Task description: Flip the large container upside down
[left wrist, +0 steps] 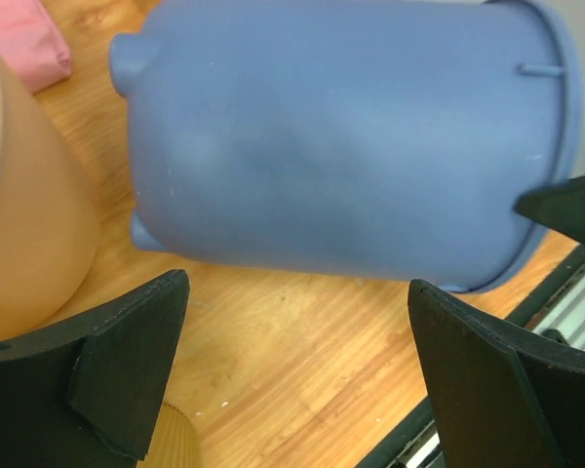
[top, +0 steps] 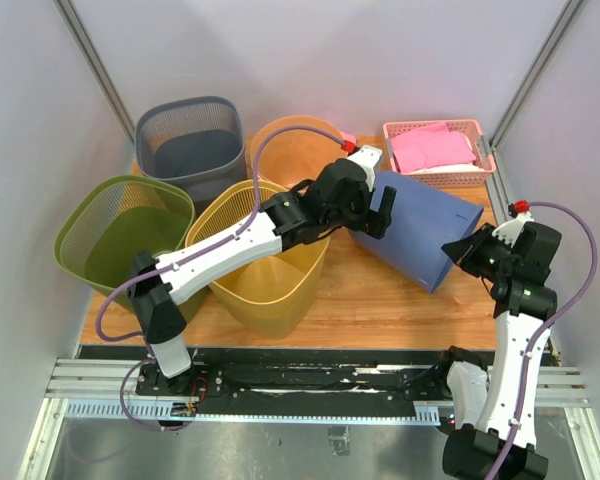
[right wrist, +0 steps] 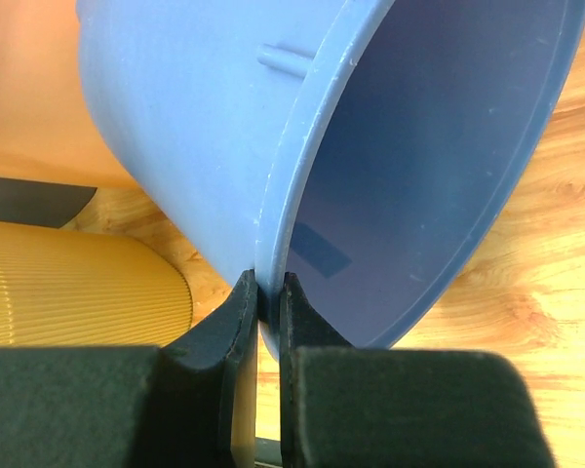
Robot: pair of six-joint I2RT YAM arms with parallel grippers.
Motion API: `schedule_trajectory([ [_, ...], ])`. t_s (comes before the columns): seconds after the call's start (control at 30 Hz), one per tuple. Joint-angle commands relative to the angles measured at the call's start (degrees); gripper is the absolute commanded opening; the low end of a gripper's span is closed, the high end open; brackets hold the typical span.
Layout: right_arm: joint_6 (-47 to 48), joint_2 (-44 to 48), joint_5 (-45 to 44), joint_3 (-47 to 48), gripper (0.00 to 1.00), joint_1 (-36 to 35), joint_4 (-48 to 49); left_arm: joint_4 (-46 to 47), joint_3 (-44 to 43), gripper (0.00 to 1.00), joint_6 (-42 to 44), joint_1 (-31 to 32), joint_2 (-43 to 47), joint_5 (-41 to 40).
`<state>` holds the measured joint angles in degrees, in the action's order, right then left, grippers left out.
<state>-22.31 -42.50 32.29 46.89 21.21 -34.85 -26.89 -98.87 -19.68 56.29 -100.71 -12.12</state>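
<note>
The large blue container [top: 420,228] lies on its side on the wooden table, mouth toward the right arm. It also shows in the left wrist view [left wrist: 341,146] and in the right wrist view [right wrist: 390,146]. My right gripper [right wrist: 270,292] is shut on the container's rim, one finger outside and one inside; in the top view it [top: 462,250] is at the container's right end. My left gripper [top: 378,215] is open and empty, hovering over the container's closed base end. In its own view [left wrist: 297,380] the fingers straddle bare table just in front of the container.
A yellow ribbed basket [top: 265,255] stands under the left arm, an orange bin [top: 295,150] behind it, a green mesh basket [top: 125,235] at left, a grey mesh basket [top: 190,145] at back left. A pink basket [top: 438,150] with pink cloth sits back right.
</note>
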Motion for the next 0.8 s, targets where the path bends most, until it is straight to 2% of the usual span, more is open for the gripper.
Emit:
schedule_trajectory([
  [0.0, 3.5, -0.5, -8.6, 1.0, 0.05, 1.2, -6.1, 0.4, -3.4, 0.99, 1.3, 0.3, 3.7, -1.8],
  [0.17, 3.4, 0.4, -10.0, 2.0, 0.32, 1.2, -7.4, 0.7, -4.5, 0.99, 0.3, 0.3, 2.9, 0.9],
  [0.27, 2.6, 1.0, -11.3, 3.6, 0.43, 1.2, -8.4, 0.5, -5.8, 0.99, 0.2, 0.3, 0.8, 1.0],
  [0.47, -0.6, 0.7, -12.2, 6.7, 0.55, 1.2, -6.1, 0.3, -13.0, 0.99, 0.9, 0.3, -5.9, 0.0],
  [0.63, -2.3, -1.5, -11.4, 9.2, 0.64, 1.5, -2.7, -3.4, -24.8, 0.99, 1.3, 0.2, -14.1, -1.6],
  [0.77, -6.1, -5.0, -4.1, 8.4, 0.68, 3.8, 3.5, -3.8, -28.8, 0.99, 0.6, 0.2, -17.0, -1.2],
])
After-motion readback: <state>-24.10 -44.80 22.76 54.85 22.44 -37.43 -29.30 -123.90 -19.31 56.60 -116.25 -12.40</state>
